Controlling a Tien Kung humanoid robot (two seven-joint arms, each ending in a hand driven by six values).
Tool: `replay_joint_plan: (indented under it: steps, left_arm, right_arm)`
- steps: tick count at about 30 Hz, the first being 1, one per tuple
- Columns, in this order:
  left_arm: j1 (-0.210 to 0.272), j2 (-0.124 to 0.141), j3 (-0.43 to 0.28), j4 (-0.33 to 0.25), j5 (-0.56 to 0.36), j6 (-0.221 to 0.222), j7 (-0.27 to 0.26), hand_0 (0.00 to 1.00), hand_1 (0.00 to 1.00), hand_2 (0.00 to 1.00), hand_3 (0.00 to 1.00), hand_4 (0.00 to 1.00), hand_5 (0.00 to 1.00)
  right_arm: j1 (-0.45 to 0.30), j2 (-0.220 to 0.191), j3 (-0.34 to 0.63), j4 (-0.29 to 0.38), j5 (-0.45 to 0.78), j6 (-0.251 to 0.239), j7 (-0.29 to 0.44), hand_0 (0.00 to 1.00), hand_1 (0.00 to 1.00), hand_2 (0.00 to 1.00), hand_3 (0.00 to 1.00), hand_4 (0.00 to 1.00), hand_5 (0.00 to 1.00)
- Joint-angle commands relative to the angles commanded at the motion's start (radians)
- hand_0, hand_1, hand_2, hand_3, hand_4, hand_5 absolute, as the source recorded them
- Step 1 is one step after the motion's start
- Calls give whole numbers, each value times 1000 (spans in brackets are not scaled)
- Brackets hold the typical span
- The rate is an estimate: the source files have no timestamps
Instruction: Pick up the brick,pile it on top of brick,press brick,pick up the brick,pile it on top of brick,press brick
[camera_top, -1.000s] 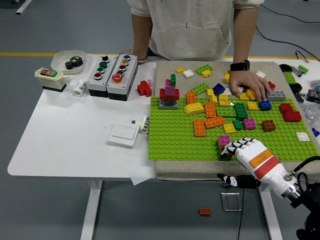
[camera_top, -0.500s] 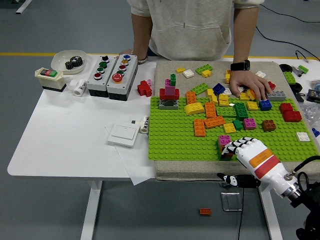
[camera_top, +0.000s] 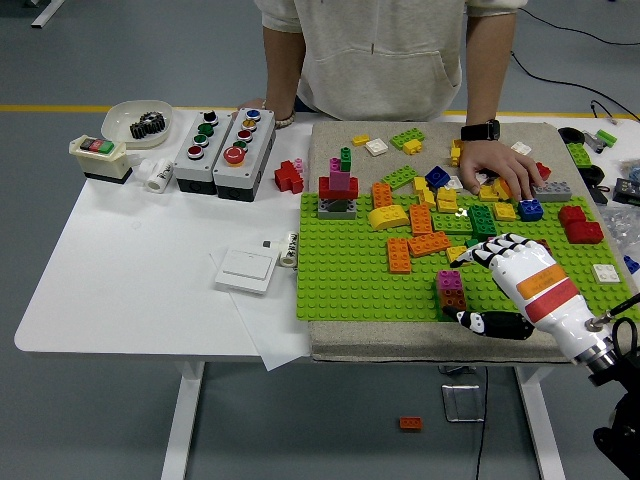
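From the head view we see a white table (camera_top: 130, 260) on a grey floor, with a yellow line running across the floor behind it. A beige mat (camera_top: 330, 345) covers the table's right part, and a green baseplate (camera_top: 340, 280) lies on the mat. Loose bricks of many colours are scattered over the far half of the baseplate and on the mat beyond it. A small tower of grey, red, pink and green bricks (camera_top: 340, 188) stands near the baseplate's far left corner. Left of the mat we see two grey button boxes (camera_top: 222, 150), a white dish holding a black gear (camera_top: 138, 122), a small switch box (camera_top: 100, 155) and a white wall switch (camera_top: 246, 268). A small orange brick (camera_top: 410, 423) lies on the floor under the table.

A person stands at the far side; one of their hands (camera_top: 505, 170), with a black watch at the wrist, rests on loose bricks at the right.

The robot's right hand (camera_top: 500, 262) hovers over the baseplate's near right part, fingers loosely curled and holding nothing that we can see. Its thumb (camera_top: 495, 322) hangs over the baseplate's near edge. Just left of the hand, apart from it, stands the pink brick (camera_top: 449, 280) beside a brown brick (camera_top: 452, 300), both on a lower brick, near the baseplate's front edge.
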Motion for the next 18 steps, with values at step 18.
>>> replay_joint_plan:
  steps: [18]
  left_arm:
    - [7, 2, -10, 2, 21, -4, 7, 859, 813, 817, 620, 713, 679]
  right_arm:
    - [195, -58, 32, -197, 19, 192, -83, 691, 645, 717, 756, 888, 486]
